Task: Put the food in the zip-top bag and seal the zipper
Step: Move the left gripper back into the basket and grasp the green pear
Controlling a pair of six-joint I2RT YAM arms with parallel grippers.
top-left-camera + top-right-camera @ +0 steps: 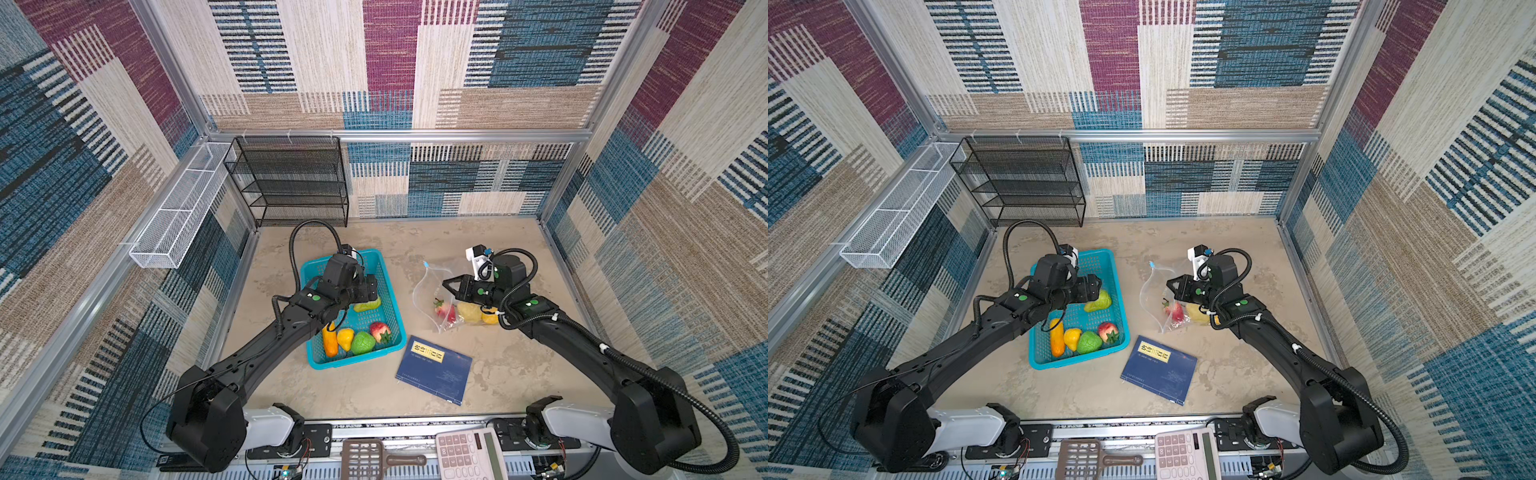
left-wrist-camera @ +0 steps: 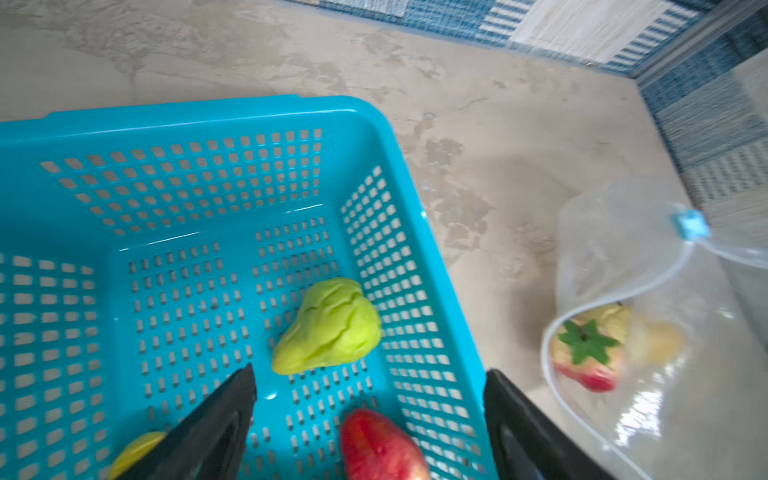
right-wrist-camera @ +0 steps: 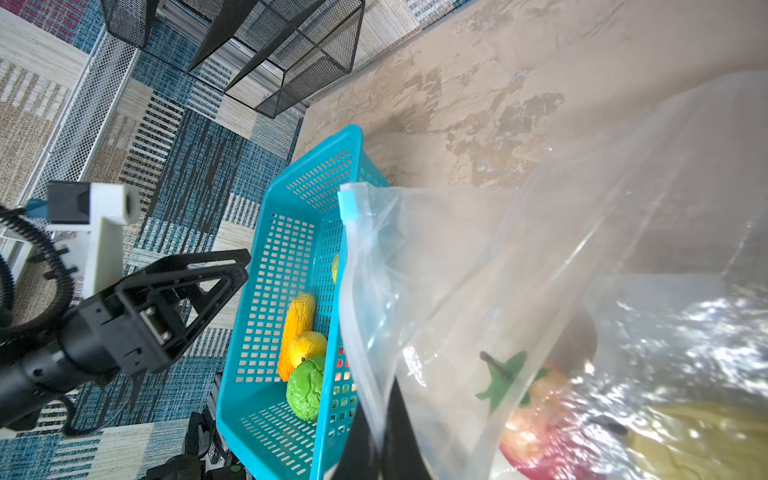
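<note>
The zip-top bag [image 1: 428, 291] is lying on the table [image 1: 365, 395] with its mouth facing the teal basket [image 1: 357, 360]. The right end effector [image 1: 446, 286] is pressed together on the bag's upper lip, holding the mouth lifted open. The bag is clear and crinkly. It is showing a red strawberry-like fruit [image 1: 444, 309] and a pale yellow piece [image 1: 468, 311] inside, just beneath that end effector. The light-blue slider tab [image 1: 426, 263] is sitting at one end of the zipper [image 3: 351, 291], just beyond the end effector's tips.

The left end effector [image 2: 370, 370] is hanging over the basket, spread wide and empty. A pale green chayote-like piece [image 2: 328, 328] is lying just ahead of its fingertips, and a red fruit [image 2: 382, 444] is showing in the gap between its fingers, untouched. Farther from it, at the basket's other end, an orange cob-shaped piece [image 1: 329, 338], a yellow fruit [image 1: 345, 337] and a bumpy green fruit [image 1: 363, 343] are waiting.

Several things are looking risky from here. The thin film could slide out of the right pinch, letting the mouth sag shut before the next piece arrives. The glossy, uneven chayote could squirt sideways as the fingers close. A carried piece could snag the zipper rim and drag the light bag, spilling the fruit already inside through the open mouth.
</note>
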